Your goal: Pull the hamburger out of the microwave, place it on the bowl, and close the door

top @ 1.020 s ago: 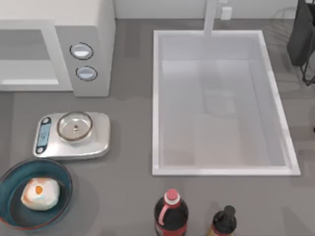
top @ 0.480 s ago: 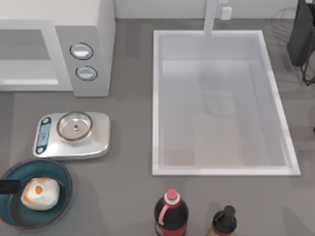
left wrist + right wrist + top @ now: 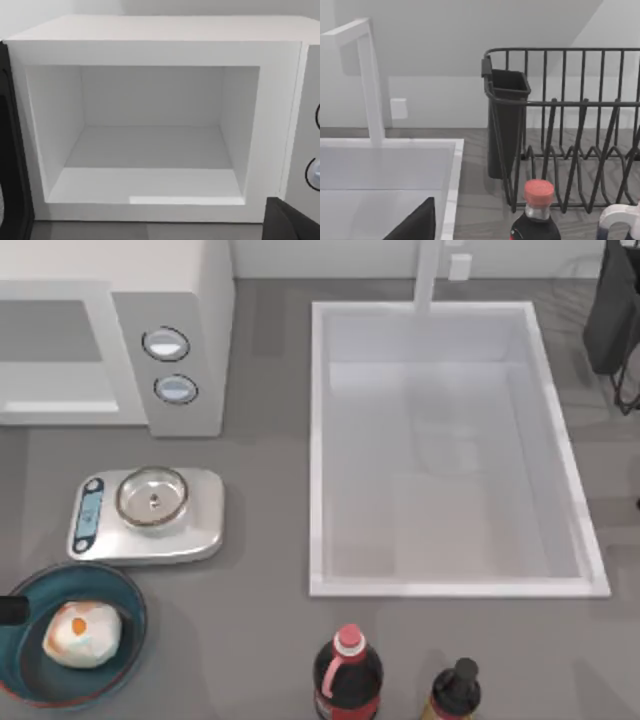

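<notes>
Top view, lower left: the hamburger sits in the blue bowl on the counter; at the bowl's left rim a sliver of the left hand, whose grip I cannot tell. Farther up, the microwave; the left wrist view shows its cavity bare and its door swung open.

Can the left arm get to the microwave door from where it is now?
Probably yes. The door stands swung open beside the microwave cavity, nothing showing in front of it; the left gripper sits at the table's left edge by the bowl.
</notes>
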